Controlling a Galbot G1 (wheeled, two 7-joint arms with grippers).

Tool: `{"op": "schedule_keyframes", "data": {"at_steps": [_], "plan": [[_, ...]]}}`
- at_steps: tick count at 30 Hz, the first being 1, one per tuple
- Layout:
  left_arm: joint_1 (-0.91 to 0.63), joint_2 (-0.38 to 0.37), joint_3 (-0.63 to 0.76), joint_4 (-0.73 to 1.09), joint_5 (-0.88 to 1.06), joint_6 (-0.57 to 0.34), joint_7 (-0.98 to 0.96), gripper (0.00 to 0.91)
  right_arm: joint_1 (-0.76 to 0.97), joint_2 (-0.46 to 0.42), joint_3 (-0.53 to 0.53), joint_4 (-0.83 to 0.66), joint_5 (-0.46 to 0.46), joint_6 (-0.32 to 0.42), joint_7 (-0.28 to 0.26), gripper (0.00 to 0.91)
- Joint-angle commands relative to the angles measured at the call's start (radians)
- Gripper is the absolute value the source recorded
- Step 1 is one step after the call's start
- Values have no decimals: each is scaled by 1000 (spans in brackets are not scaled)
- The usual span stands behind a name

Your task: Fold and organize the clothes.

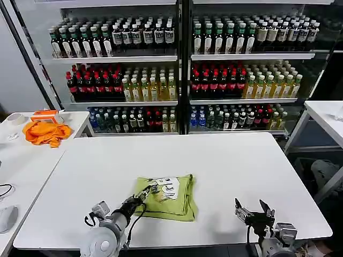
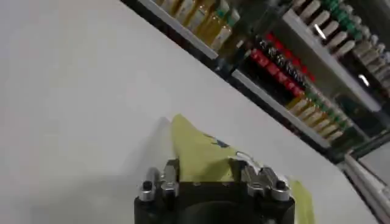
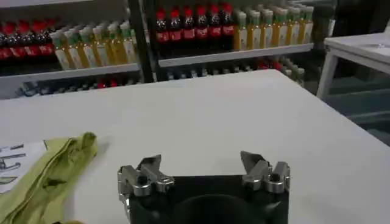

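From the head camera, the T-shirt [image 1: 167,197] lies folded in a small square pile on the white table [image 1: 225,166], near the front edge and a bit to the left of the middle, with its white label patch [image 1: 168,187] on top. The left gripper [image 1: 148,191] reaches over the pile's left edge and touches the cloth there. The right gripper [image 1: 253,208] waits well apart, by the front right of the table, with its fingers spread and nothing in them. From the left wrist camera, the yellow-green cloth sits right between the left gripper's fingers [image 2: 166,178], but I cannot tell if they are squeezing it. From the right wrist camera, the right gripper's fingers [image 3: 149,165] stand wide apart over bare table, and the T-shirt lies off to one side. The shirt looks soft, light and floppy, so it will sag and slip open; I think an edge or corner, pinched through all the layers, is the best place to hold.
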Motion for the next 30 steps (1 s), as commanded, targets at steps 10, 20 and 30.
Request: {"op": "schedule_keyframes", "data": {"at_steps": [10, 20, 30], "plan": [[4, -76, -52, 7, -228, -65, 54, 141, -20, 11, 12, 22, -3, -4, 3, 907], [25, -6, -237, -98, -271, -60, 38, 91, -22, 14, 20, 29, 1, -4, 1, 907], [24, 383, -626, -202, -191, 38, 45, 50, 22, 10, -2, 12, 11, -3, 1, 907]]}}
